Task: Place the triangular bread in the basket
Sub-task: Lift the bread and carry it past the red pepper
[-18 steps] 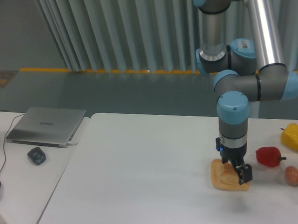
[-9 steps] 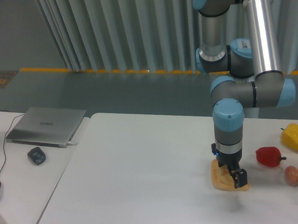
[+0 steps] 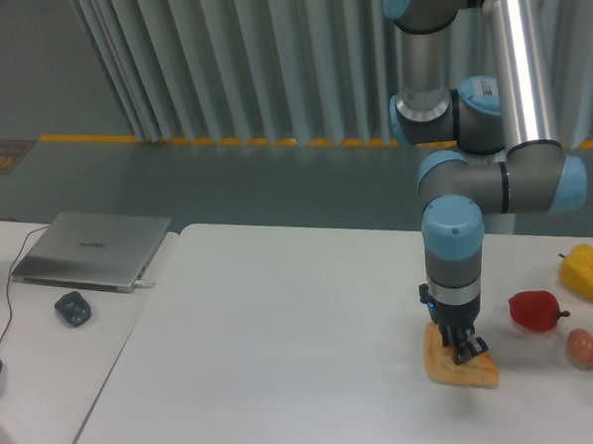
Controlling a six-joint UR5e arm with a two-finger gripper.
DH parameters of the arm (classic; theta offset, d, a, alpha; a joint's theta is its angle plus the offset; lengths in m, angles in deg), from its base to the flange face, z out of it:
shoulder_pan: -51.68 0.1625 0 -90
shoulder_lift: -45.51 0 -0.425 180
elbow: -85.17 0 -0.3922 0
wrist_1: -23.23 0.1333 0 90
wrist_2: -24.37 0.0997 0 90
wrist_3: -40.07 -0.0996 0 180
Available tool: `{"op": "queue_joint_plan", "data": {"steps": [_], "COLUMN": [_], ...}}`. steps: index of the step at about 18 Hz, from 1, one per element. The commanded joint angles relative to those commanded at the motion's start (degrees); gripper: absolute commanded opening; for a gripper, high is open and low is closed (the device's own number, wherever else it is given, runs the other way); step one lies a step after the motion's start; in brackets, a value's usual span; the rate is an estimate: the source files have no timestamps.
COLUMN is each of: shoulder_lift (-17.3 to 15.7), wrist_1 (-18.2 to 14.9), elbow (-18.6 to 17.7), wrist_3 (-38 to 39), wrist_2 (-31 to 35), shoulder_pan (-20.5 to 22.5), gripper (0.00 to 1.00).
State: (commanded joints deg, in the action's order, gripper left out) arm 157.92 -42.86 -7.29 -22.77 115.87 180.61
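The arm stands vertically over the right part of the bench [image 3: 268, 380], with the gripper [image 3: 464, 350] lowered onto the triangular bread [image 3: 460, 368]. The fingers appear drawn together on the upper middle of the pastry, which suggests a grasp; the contact itself is small in the camera view and the firmness of the hold cannot be confirmed. The bread shows one end tilted slightly, and it is not clear whether it rests on the bench or is just clear of it.

Progress, as a judgement: the approach and the closing of the fingers look complete. The lift, the transfer and the release remain. No basket is visible in the camera view, so the destination cannot be located from here.

A red pepper [image 3: 535, 310], a small brown egg [image 3: 580, 346] and a yellow pepper [image 3: 585, 272] lie to the right of the bread, apart from it. A closed laptop [image 3: 94, 248] lies at far left.
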Motion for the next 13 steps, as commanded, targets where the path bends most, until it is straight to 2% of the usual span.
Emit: {"op": "queue_joint_plan", "data": {"steps": [6,8,13], "shoulder_lift": [-3.42,-5.96,-9.93], "wrist_1": [0.09,0.09,-0.44], "elbow": [0.70,1.05,1.32], "wrist_3": [-0.61,-2.45,-9.83], "wrist_2": [0.17,0.18,-0.35], "shoulder_pan": [1.67,4.12,10.45], "gripper": [0.14,0.14,0.16]}}
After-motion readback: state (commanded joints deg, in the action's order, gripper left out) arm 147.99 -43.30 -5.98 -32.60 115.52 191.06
